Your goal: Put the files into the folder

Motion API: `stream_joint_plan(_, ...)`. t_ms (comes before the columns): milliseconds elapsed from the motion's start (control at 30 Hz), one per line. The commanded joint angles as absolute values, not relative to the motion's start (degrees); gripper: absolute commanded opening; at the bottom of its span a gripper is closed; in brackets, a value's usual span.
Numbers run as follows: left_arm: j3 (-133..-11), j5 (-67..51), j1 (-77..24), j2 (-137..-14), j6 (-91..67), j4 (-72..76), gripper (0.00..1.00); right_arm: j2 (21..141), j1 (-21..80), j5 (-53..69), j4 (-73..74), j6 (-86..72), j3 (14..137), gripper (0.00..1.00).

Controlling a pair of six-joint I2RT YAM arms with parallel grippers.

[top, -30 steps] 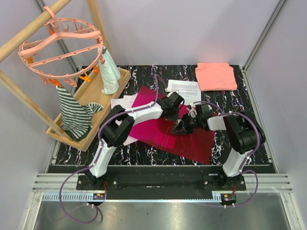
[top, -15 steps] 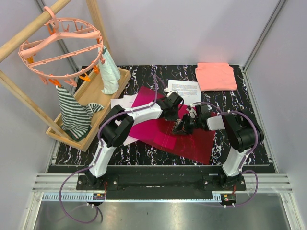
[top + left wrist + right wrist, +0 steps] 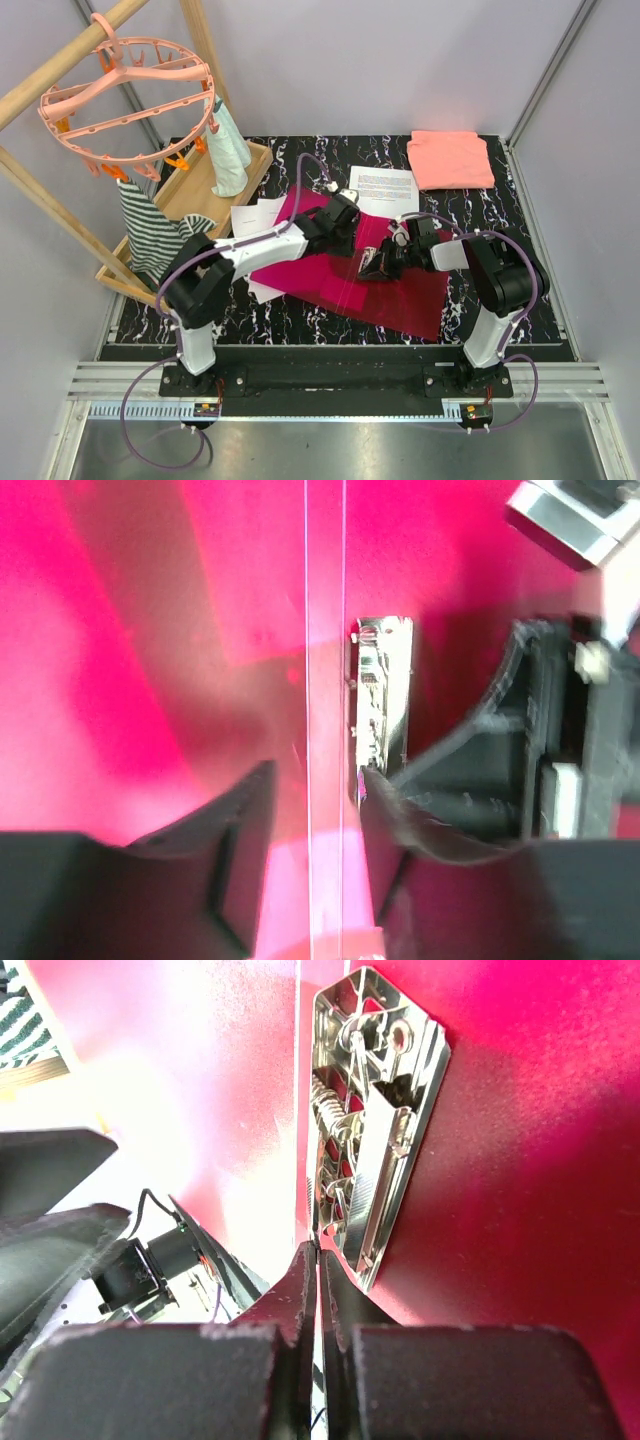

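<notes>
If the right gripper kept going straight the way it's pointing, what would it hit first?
Most likely the metal clip inside the open folder: the shut right gripper points at its near end, nearly touching. Depth is unclear, so it might press the folder beside it first.

The dark red folder lies open and flat across the middle of the black marbled table, and both arms are reaching in over it: the left gripper is low above its middle, the right gripper is down by the middle fold, and the two are near each other but apart. One printed sheet of the files lies just past the folder's far edge, more white sheets poke out at its left side, and a salmon-pink cloth sits folded in the far right corner. Off to the left, a striped garment hangs from a peach clip hanger over a wooden tray.
</notes>
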State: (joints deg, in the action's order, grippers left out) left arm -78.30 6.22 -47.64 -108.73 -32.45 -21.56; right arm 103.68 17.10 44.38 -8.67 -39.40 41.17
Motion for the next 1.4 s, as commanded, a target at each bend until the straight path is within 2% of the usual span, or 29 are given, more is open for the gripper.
stream_joint_plan(0, -71.6, 5.3, -48.2, -102.3, -31.1, -14.5, 0.28, 102.9, 17.3, 41.5, -8.0, -39.1, 40.3, 0.0)
stream_joint_plan(100, -69.3, 3.0, -49.1, -104.3, -32.1, -13.4, 0.14, 102.6, 17.3, 40.3, -6.6, -38.9, 40.7, 0.0)
stream_joint_plan(267, -68.7, 3.9, -52.0, -108.8, -33.3, -12.7, 0.0, 100.7, 19.1, 30.0, 4.1, -37.2, 43.2, 0.0)
stream_joint_plan(467, -66.1, 9.7, -53.0, -111.3, -37.3, -15.0, 0.0, 103.3, 21.7, 19.4, 12.6, -40.5, 45.2, 0.0)
stream_joint_plan(633, -61.9, 10.9, -52.9, -112.3, -39.8, -15.6, 0.0, 107.0, 21.7, 14.9, 11.5, -44.3, 40.8, 0.0)
stream_joint_plan(767, -59.0, 9.0, -52.7, -113.1, -41.1, -13.6, 0.0, 110.7, 21.7, 14.3, 5.3, -46.7, 37.0, 0.0)
stream_joint_plan(1367, -54.7, 7.3, -50.1, -113.5, -41.7, -11.2, 0.0, 100.7, 16.1, 27.6, -5.1, -42.9, 33.1, 0.0)
